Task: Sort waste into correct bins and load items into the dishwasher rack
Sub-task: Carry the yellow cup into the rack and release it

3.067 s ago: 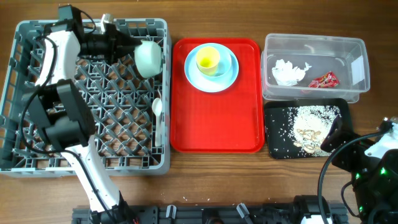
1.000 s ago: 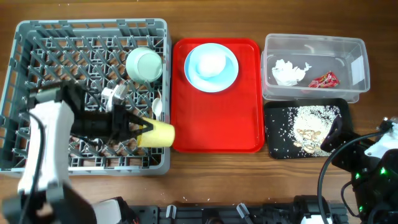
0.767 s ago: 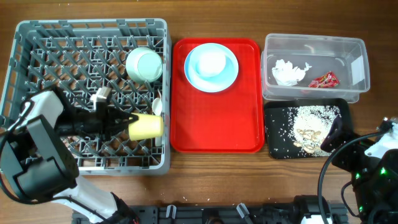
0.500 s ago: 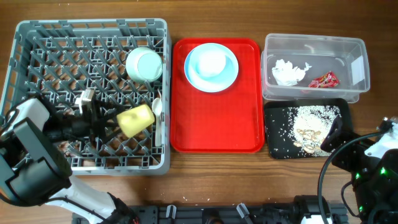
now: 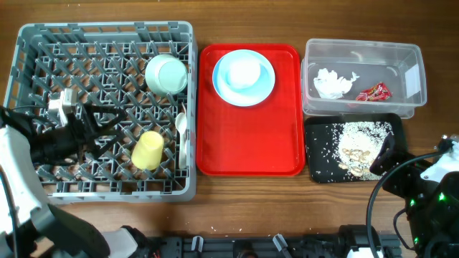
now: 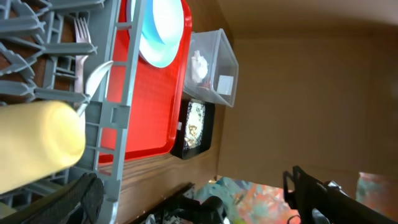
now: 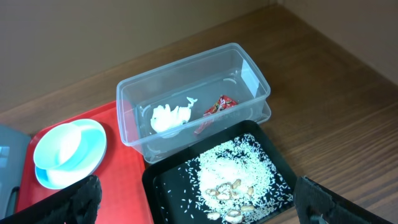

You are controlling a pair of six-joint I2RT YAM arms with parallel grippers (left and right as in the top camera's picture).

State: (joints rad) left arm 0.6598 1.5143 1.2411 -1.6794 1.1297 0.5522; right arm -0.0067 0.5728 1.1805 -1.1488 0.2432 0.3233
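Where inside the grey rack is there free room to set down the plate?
Free: the rack's far rows, left of the bowl. Crowded: the right side, with bowl, yellow cup and spoon; the left gripper hangs over the middle-left pegs.

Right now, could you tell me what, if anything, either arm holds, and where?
Nothing is held. The left jaws stand open beside the small yellow plastic cup lying in the grey pegged rack; the right jaws are open, empty.
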